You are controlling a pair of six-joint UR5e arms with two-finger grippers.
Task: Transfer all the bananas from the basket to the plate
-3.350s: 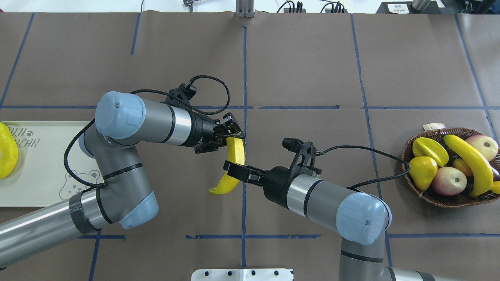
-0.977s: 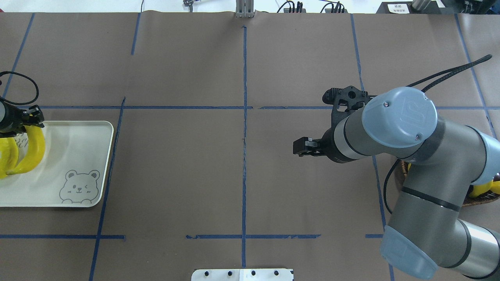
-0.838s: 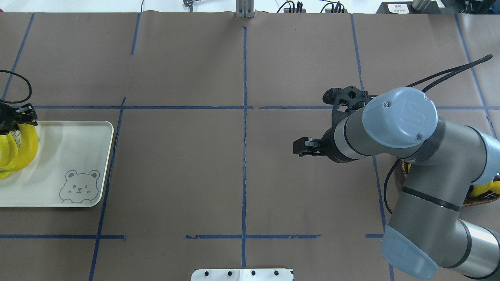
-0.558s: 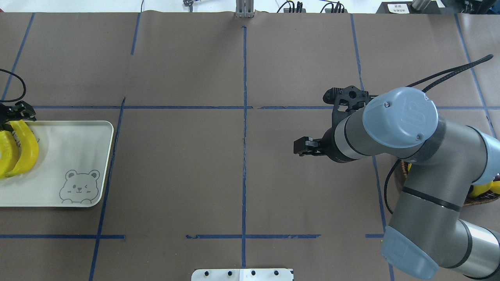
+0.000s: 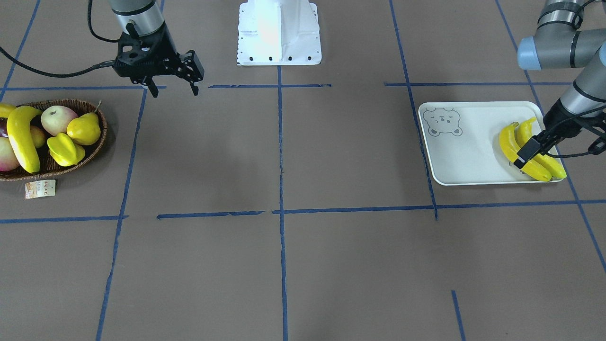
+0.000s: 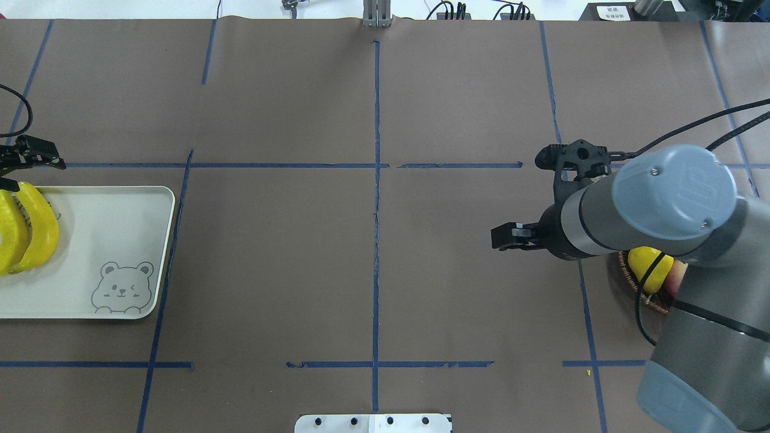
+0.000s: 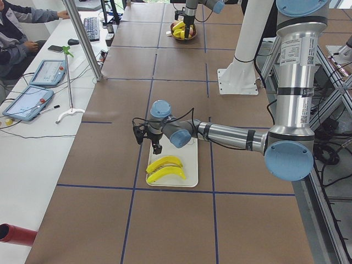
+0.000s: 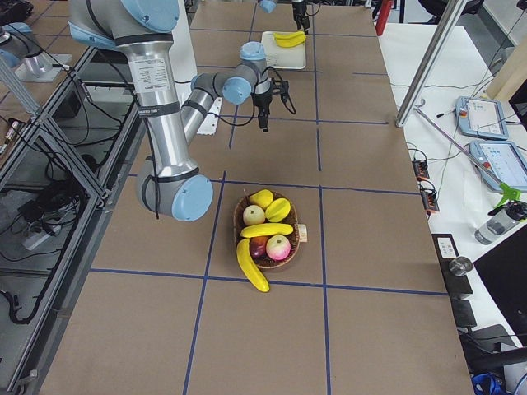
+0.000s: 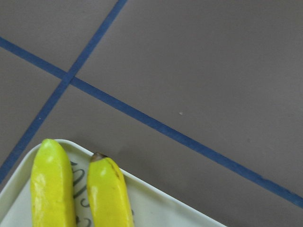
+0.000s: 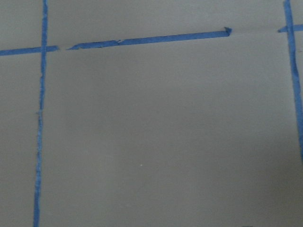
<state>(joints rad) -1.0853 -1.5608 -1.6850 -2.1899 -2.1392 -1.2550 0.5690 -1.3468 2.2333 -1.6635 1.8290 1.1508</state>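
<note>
Two yellow bananas [image 5: 509,147] [image 6: 39,228] lie side by side on the pale plate [image 5: 464,156] [image 6: 108,240], near the end away from the bear drawing. My left gripper [image 5: 532,147] [image 6: 12,168] is open and empty, just above their far tips, which show in the left wrist view [image 9: 106,194]. The wicker basket [image 5: 97,142] holds two more bananas [image 5: 21,137] [image 8: 251,265], one overhanging the rim. My right gripper [image 5: 173,89] [image 6: 500,236] is open and empty, hanging over bare table beside the basket. In the overhead view my right arm hides most of the basket.
The basket also holds a yellow pear [image 5: 85,129], a starfruit [image 5: 64,149] and apples [image 5: 57,118]. A paper tag [image 5: 40,188] lies by its rim. The robot base [image 5: 279,33] stands at the table's middle edge. Blue tape lines cross the brown table.
My left gripper carried the banana to the plate, let it go beside the first one and drew back off it. My right arm swung back towards the basket.
</note>
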